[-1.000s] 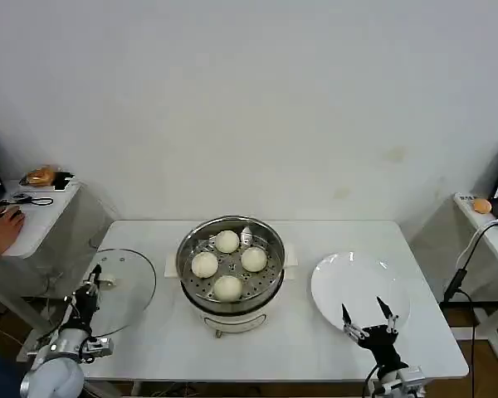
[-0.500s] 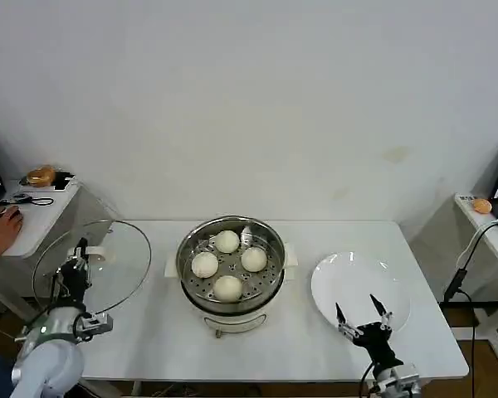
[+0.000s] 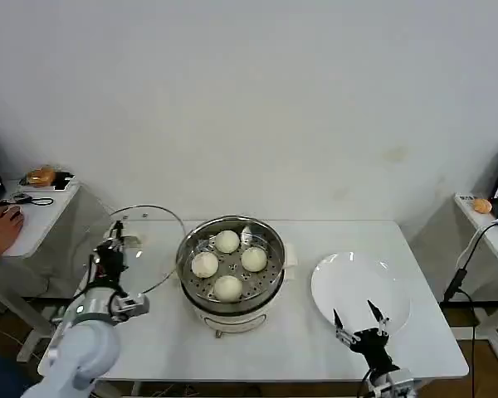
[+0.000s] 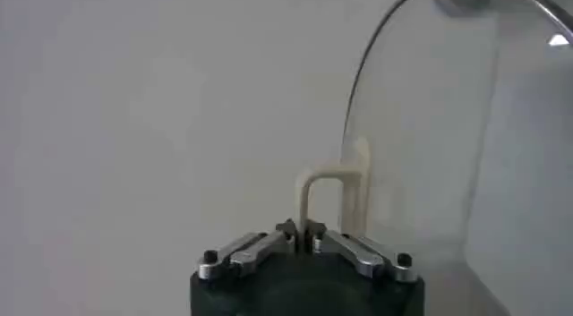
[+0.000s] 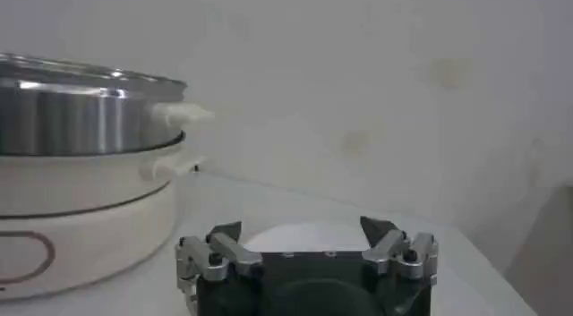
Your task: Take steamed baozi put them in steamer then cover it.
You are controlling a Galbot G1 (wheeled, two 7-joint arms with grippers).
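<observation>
Several creamy-white baozi (image 3: pixel 227 241) lie on the perforated tray inside the shiny steamer (image 3: pixel 270 278) at the table's middle. My left gripper (image 3: pixel 112 253) is shut on the pale handle (image 4: pixel 336 188) of the glass lid (image 3: pixel 153 240), which hangs tilted in the air just left of the steamer. In the left wrist view that gripper (image 4: pixel 300 233) pinches the handle and the lid (image 4: pixel 430 148) stands beyond it. My right gripper (image 3: pixel 355 319) is open and empty over the near edge of the white plate (image 3: pixel 357 278). From the right wrist the gripper (image 5: pixel 303 226) faces the wall.
A side table at the left (image 3: pixel 41 211) holds small items, and a person's hand (image 3: pixel 0 228) rests there. Another side table (image 3: pixel 481 220) with a cable stands at the right. The white wall is close behind the table.
My left gripper has lifted the glass lid off the table and carried it right, toward the steamer. The right gripper has drawn back slightly toward the table's near edge.
</observation>
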